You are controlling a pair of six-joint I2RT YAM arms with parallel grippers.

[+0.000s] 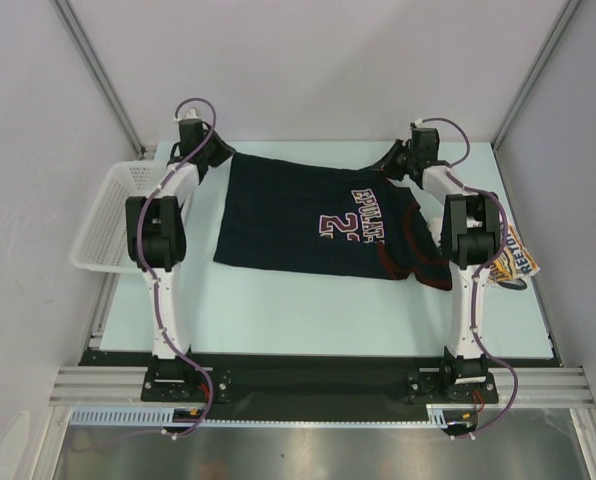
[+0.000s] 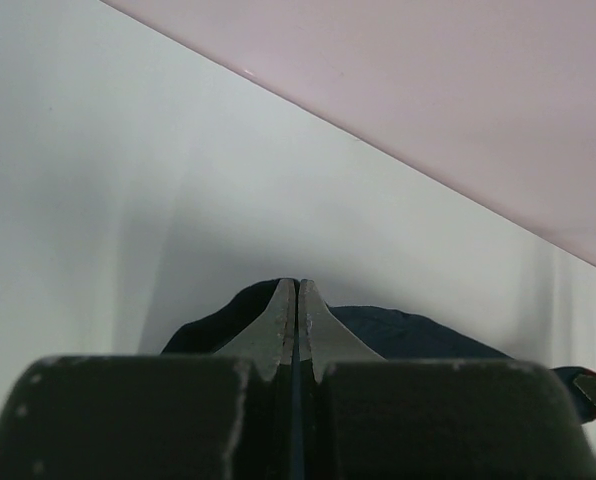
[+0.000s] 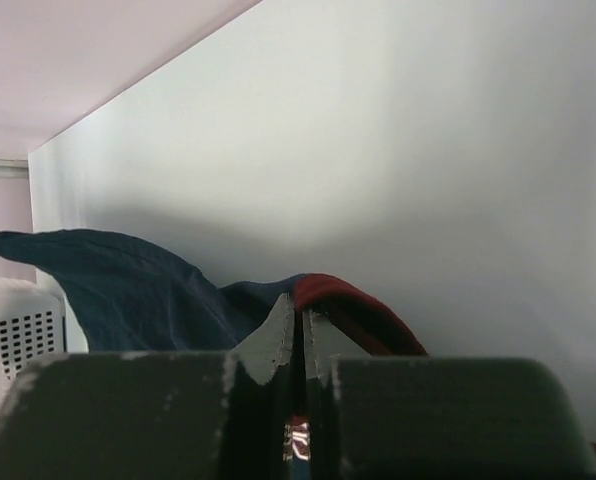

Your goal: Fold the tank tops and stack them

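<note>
"Left gripper (image 2: pixel 297 290), how did it stand?"

"Pressed together. Its fingers (image 2: pixel 278 325) met with no gap, and a fold of the navy tank top (image 1: pixel 308 215) was bunched at their tips. It pinched the far corner of that top, the corner nearest the white basket (image 1: pixel 108 225)."

"And the right gripper (image 3: pixel 296 305)?"

"Pressed together too, with no gap between the fingers. In the wrist view, navy cloth and its dark-red trim rose to the tips. So it pinched the same top, at the far corner away from the basket."

"Where did the top itself lie?"

"Spread on the pale table (image 1: pixel 308 310), just beside the basket, print side up, showing white lettering and a number. The end farthest from the basket, with the red-trimmed openings, was rumpled."

"The other one?"

"The white tank top (image 1: pixel 518 262) lay well apart from the basket, beyond the navy top and mostly hidden under the right arm. Only a strip with yellow and blue print showed, and I could not tell how it was folded."
</note>
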